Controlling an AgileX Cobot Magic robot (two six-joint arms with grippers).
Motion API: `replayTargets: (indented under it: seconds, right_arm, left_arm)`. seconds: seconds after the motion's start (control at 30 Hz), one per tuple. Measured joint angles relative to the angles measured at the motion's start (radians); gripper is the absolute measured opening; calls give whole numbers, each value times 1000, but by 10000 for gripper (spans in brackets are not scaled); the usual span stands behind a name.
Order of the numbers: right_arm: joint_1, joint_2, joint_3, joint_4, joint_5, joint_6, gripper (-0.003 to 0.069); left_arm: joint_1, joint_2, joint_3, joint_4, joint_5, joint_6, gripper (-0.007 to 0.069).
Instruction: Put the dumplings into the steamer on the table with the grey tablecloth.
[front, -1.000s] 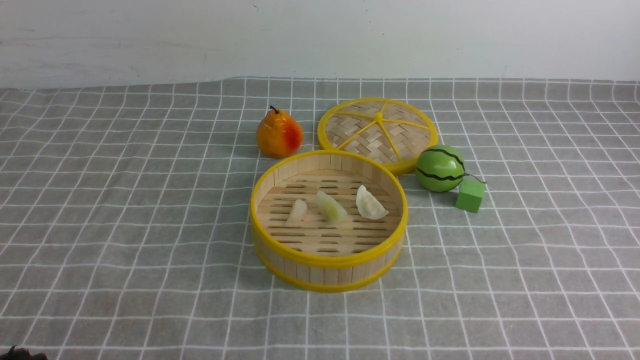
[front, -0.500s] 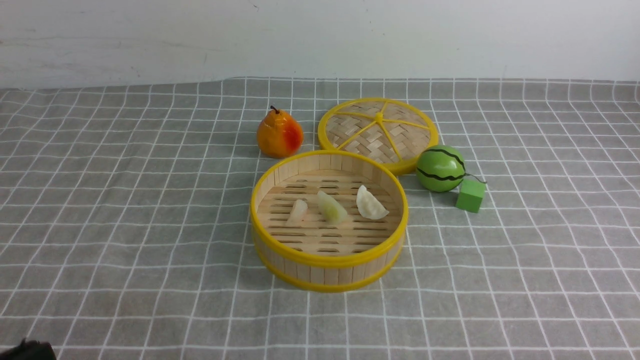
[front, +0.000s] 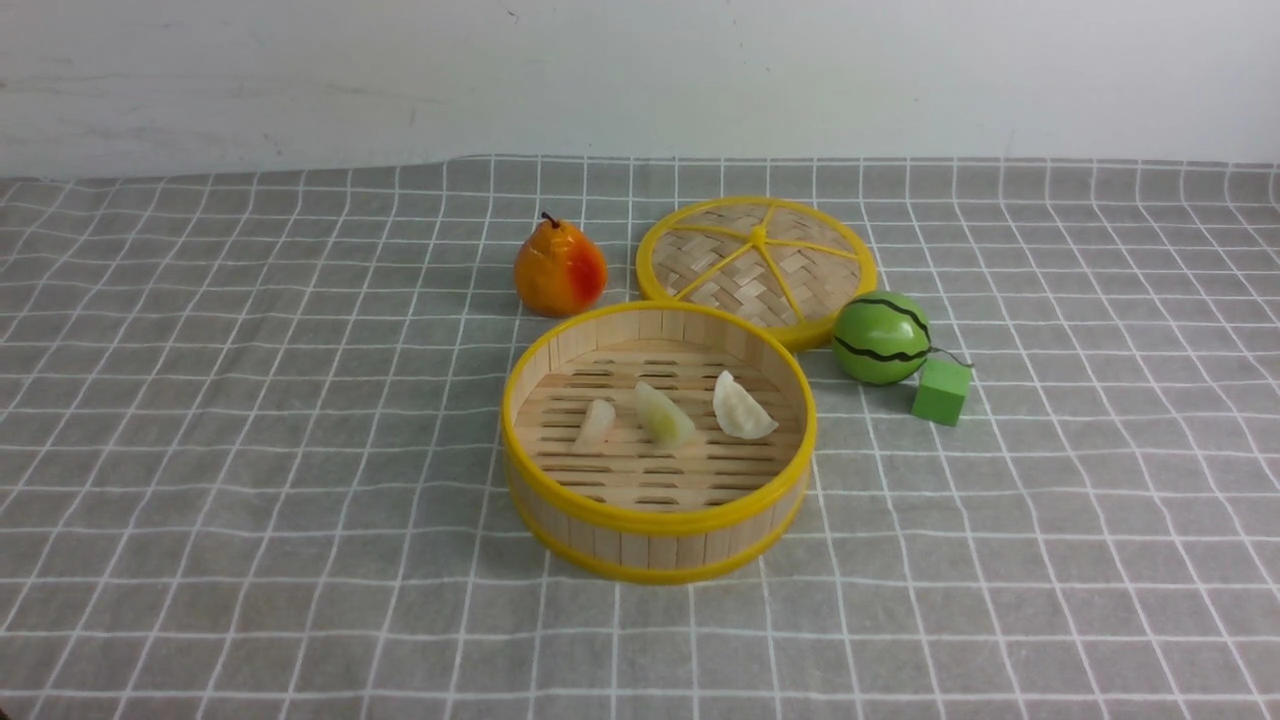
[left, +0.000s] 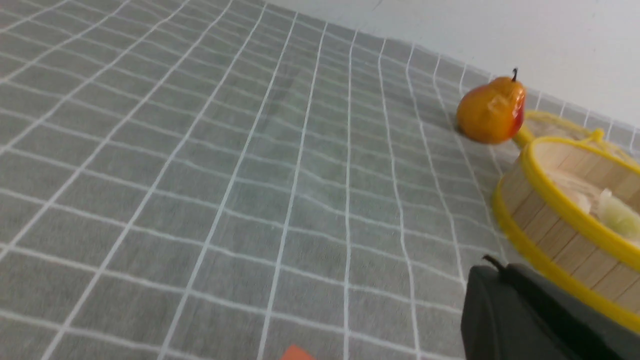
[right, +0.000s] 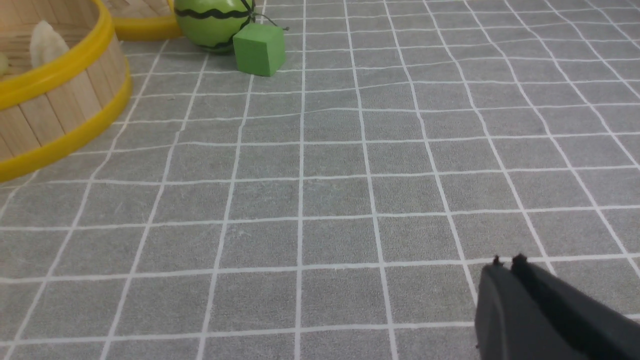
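The round bamboo steamer (front: 657, 515) stands in the middle of the grey tablecloth (front: 250, 420). Three dumplings lie on its slat floor: a small white one (front: 597, 422), a pale yellow one (front: 664, 414) and a white one (front: 741, 408). Neither gripper shows in the front view. In the left wrist view my left gripper (left: 500, 265) is shut and empty, well away from the steamer. In the right wrist view my right gripper (right: 506, 262) is shut and empty, over bare cloth well away from the steamer (right: 60, 100).
Behind the steamer lie an orange-red pear (front: 559, 267) and the flat woven lid (front: 755, 265). A green watermelon ball (front: 881, 337) and a green cube (front: 941, 390) sit to the steamer's right. A white wall (front: 640, 70) closes the far edge.
A dark bit of the left arm at the lower left corner of the front view has slid out of sight. The steamer and dumplings have not moved.
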Motion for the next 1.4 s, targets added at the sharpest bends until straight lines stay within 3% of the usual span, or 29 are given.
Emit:
replayTargets:
  seconds: [0.17,0.4,1.4]
  right_arm:
    - [0,0,0,0,0,0,22]
    - [0,0,0,0,0,0,32]
    - [0,0,0,0,0,0,80]
  left_arm:
    - [0,0,5,12,128,37,-14]
    - [0,0,6,13,139,143,-14]
    - [0,0,6,13,140,151,-14]
